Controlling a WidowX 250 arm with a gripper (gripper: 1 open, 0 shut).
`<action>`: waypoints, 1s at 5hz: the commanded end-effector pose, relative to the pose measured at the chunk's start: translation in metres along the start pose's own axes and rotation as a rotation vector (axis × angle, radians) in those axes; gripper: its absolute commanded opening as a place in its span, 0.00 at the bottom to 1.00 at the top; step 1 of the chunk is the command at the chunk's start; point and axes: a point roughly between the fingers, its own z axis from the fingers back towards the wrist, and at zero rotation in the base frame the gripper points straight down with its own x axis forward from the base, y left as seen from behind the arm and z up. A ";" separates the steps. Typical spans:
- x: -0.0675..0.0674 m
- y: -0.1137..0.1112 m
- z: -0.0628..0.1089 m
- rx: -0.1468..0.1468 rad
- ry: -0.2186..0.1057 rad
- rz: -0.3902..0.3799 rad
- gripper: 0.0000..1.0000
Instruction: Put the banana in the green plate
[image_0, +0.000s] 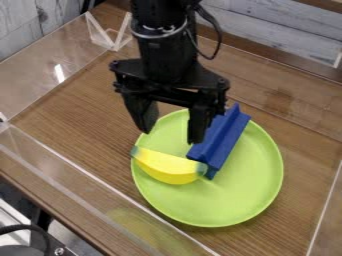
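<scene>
Banana (167, 165): lying inside green plate (254, 190), at its left rim, touching blue block (221, 140). Green plate: toward near right corner of bench (80, 110). Gripper (170, 112): jaws spread wide, empty, above banana. No placement seen; gripper still hovering.

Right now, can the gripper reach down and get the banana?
Probably yes. The gripper is open and points down just above the banana, which lies uncovered on the green plate. The blue block lies right beside the banana, so one finger might bump it.
</scene>
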 end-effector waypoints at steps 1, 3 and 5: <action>0.001 -0.003 0.005 -0.012 -0.033 -0.011 1.00; -0.001 -0.005 0.004 -0.019 -0.034 -0.021 1.00; -0.002 -0.006 0.003 -0.026 -0.038 -0.030 1.00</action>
